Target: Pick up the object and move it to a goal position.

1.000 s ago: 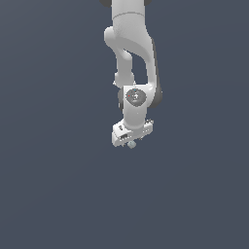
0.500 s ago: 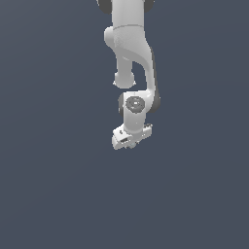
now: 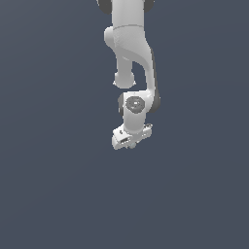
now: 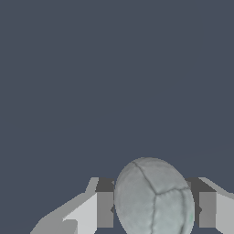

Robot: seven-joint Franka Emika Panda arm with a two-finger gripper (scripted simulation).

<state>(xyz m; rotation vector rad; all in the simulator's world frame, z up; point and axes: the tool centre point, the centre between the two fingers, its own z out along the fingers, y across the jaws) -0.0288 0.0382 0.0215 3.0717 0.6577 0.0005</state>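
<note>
One arm, exterior view: the white gripper (image 3: 130, 144) points down over the plain dark grey floor (image 3: 53, 185); the object is partly hidden here.
Wrist view: the pale faceted object (image 4: 154, 197) sits clamped between both fingers (image 4: 104, 209), jaws narrowed onto it.

- A plain, dark slate-blue backdrop (image 3: 48, 185) is seen across the whole exterior view.
- No wall, floor edge, furniture or window can be told apart in it.
- The same flat grey-blue field (image 4: 114, 68) is shown in the wrist view.
- The surface is evenly lit; only a faint lightening toward the lower part of the exterior view is noticed.
</note>
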